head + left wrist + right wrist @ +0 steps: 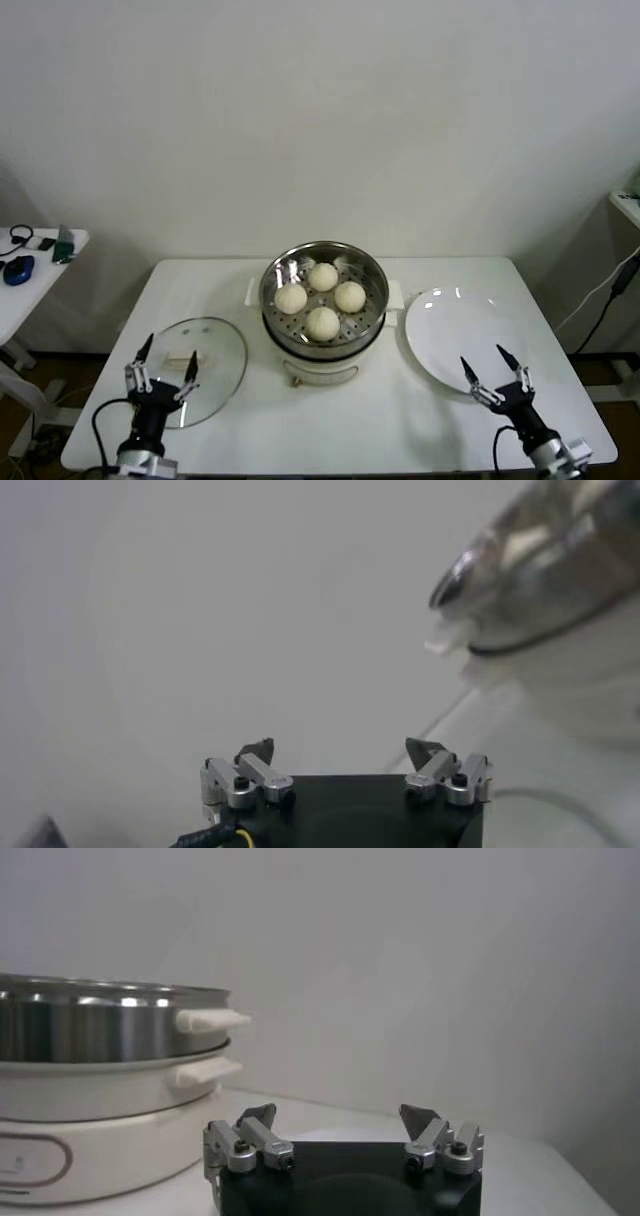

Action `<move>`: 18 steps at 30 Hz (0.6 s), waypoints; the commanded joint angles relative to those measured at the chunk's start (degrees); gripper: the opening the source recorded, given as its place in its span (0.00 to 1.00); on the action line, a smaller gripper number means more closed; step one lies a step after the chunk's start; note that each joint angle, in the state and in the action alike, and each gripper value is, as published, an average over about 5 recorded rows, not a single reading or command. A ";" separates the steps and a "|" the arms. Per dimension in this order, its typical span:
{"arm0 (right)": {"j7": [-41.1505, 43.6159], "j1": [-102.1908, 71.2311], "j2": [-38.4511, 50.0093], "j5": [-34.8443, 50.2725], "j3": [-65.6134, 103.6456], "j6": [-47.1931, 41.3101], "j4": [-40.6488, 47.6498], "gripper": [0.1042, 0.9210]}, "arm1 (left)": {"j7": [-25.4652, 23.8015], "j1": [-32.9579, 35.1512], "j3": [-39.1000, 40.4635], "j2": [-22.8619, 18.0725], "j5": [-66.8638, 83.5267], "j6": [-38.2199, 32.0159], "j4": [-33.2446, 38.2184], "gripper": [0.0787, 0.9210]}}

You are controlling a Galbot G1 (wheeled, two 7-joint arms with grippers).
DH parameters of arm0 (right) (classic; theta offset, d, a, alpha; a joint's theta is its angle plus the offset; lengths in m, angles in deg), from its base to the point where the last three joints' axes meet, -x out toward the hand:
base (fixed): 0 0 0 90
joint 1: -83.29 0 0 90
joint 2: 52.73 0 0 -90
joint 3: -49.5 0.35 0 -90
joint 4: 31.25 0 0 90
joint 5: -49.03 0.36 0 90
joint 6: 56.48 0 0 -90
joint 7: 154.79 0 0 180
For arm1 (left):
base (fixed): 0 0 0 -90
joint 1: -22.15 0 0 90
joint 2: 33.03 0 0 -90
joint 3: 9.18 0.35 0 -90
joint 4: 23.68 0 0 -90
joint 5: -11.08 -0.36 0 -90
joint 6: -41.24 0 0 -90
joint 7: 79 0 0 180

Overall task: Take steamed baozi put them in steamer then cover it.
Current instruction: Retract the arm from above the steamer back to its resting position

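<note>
The steamer (pixel 323 305) stands in the middle of the worktop (pixel 300 425) with four buns (pixel 322 297) inside. The glass lid (pixel 200 370) lies flat to its left, under the wide open, empty left pincer (pixel 164 372). A white plate (pixel 455 340) lies to its right; the right pincer (pixel 496 372), also wide open and empty, hovers at the plate's near edge.

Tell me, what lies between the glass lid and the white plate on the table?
In the head view, the steamer with four baozi stands between the glass lid and the white plate.
</note>
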 commanded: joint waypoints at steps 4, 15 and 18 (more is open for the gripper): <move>-2.30 -5.62 -5.98 -2.54 0.02 3.25 -0.63 0.88 | 9.73 -6.80 0.07 0.98 -32.26 1.15 -19.12 0.88; -2.69 -6.04 -6.64 -2.90 0.27 3.57 -0.66 0.88 | 8.86 -10.31 0.90 -0.18 -36.88 2.59 -25.21 0.88; -2.81 -6.20 -6.83 -3.02 0.35 3.75 -0.84 0.88 | 8.98 -12.14 1.12 -0.48 -36.94 3.05 -26.07 0.88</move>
